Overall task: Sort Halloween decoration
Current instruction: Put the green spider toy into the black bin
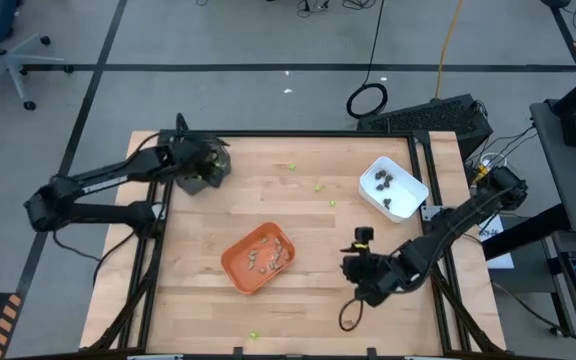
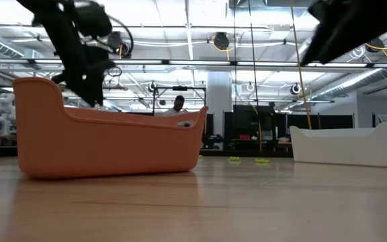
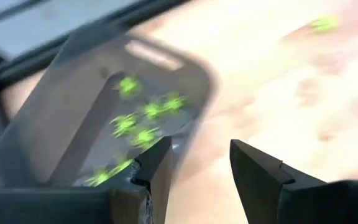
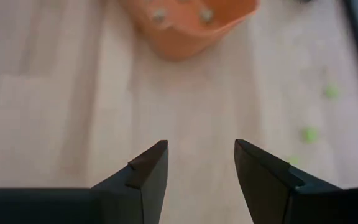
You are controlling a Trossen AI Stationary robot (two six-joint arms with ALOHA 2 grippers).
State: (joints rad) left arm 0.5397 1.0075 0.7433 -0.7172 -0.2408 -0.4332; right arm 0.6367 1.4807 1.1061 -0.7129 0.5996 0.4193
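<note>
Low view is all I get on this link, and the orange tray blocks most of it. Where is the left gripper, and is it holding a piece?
Observer: The left gripper is at the dark grey tray in the table's far left corner, jaws apart, nothing between them.
Operator: What is in that tray?
Observer: Several lime-green pieces.
Operator: And the right arm?
Observer: The right gripper hangs open and empty over bare wood near the orange tray, which holds tan-grey pieces.
</note>
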